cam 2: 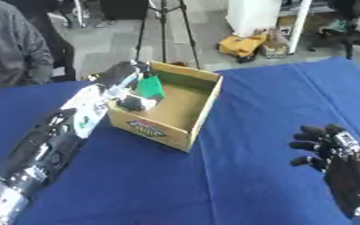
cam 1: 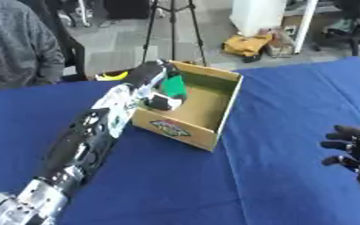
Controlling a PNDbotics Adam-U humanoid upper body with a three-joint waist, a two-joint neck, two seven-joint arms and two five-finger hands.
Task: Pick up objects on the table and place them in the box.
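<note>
Blue cloth covers the table (cam 1: 275,176), and on it, toward the far left of centre, stands an open cardboard box (cam 1: 214,125) with a printed label on its near wall. The robot's left arm (cam 1: 91,136) reaches in from the near left corner and up over the box's left wall, so that the left hand (cam 1: 161,90) hangs inside the box, fingers curled round a green object (cam 1: 174,85) that sits above the box floor at the far left corner. The arm hides most of the left wall.

The right eye view shows far more of the right hand (cam 2: 333,151): its palm and wrist rise from the near right corner, fingers pointing left and spread with a slight curl, holding nothing, above the cloth and well apart from the box. In the left eye view only the fingers and knuckles show at the right edge. The left eye view in turn shows more of the left arm's silver near end.

Beyond the table's far left edge a person in a grey sweater (cam 1: 18,48) sits, touching nothing on the table. Behind the box a black tripod (cam 1: 171,26) stands on a grey floor, with a yellow bag (cam 1: 247,45) and a white column (cam 1: 256,15) farther right, and a chair's base at the far right.
</note>
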